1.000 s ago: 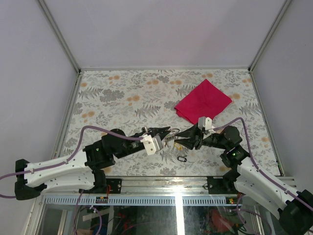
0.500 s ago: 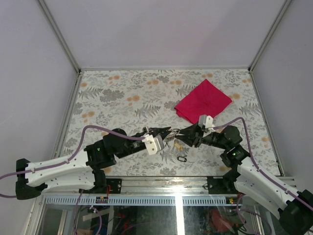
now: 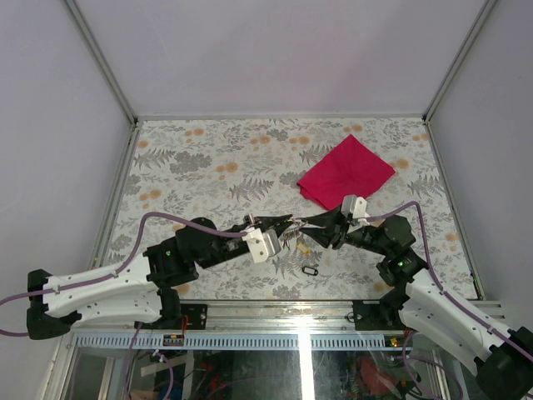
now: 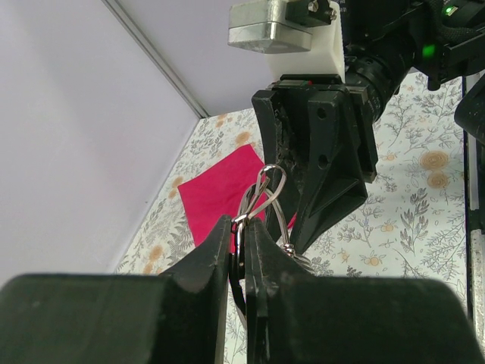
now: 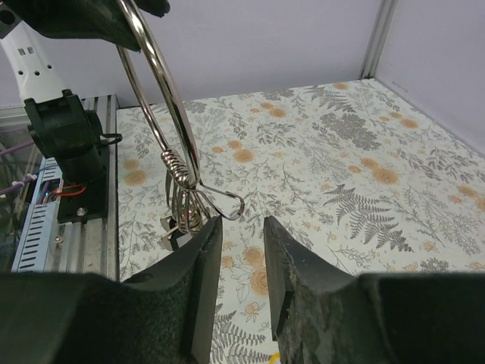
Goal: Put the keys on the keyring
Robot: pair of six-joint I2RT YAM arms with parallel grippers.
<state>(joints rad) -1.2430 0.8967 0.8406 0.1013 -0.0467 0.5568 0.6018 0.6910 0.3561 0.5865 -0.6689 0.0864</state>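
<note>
1. The left pincer (image 4: 239, 227) is closed tight on the keyring (image 4: 267, 186); the wire is clamped between its fingertips and held clear above the surface (image 3: 208, 167).
2. The right pincer (image 5: 241, 221) is partly open; nothing is seen between its fingers, and only patterned surface shows through the gap.
3. The keyring is held between the two pincers, which face each other tip to tip near the middle of the surface; its long axis runs from the left pincer toward the right pincer; its open hooked end lies just above the fingertip on the left of the right wrist view; whether contact is made cannot be told.
4. The right pincer is judged to be the free one for the coming move; the hooked end is judged to be the point onto which a key must be threaded.
5. One black key tag (image 3: 310, 272) lies loose on the surface, near both pincers and on their near-edge side; a pale yellow tag (image 3: 303, 247) lies almost under the ring.
6. Room is tight toward the near edge; open surface is available beyond the pincers and to the left; the red cloth (image 3: 346, 171) lies beyond the right pincer, apart from the ring.
</note>
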